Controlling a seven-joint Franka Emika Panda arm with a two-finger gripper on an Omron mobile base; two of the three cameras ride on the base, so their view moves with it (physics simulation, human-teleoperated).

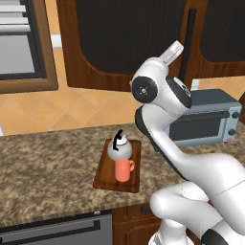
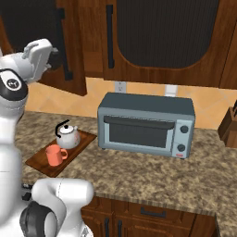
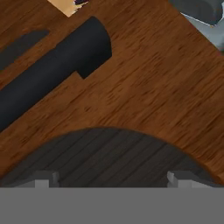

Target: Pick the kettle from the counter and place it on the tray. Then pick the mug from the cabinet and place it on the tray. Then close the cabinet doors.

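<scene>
- Wood grain of a cabinet door (image 3: 144,87) sits right up against the hand camera, with the door's black bar handle (image 3: 52,74) running diagonally across it and the dark inset panel (image 3: 109,157) curving just below.
- Two small finger tips (image 3: 43,179) of the claw stand far apart at the bottom of that view, fully spread and holding nothing; the panel shows bare between them.
- From the right base view, the claw (image 2: 54,59) is raised high at the left, close to the face of that door (image 2: 69,46) and near its vertical handle (image 2: 62,44); whether it touches the wood I cannot tell.
- That door appears to stand slightly out from the neighbouring closed door (image 2: 166,37), so I judge it not quite shut.
- Both carried items are already in place: the kettle (image 1: 119,146) sits on the far part of the tray (image 1: 103,179), and the mug (image 1: 123,170) stands just in front of it, apparently touching.
- Tray and all rest on the granite surface (image 1: 48,167), left of the grey toaster oven (image 2: 146,125).
- Step in hand, as I read it: closing the cabinet doors, the last part of the task.
- Next move calls for a flat push against the door, away from its hinge side, until it lies flush with its neighbour; no grip is needed.
</scene>
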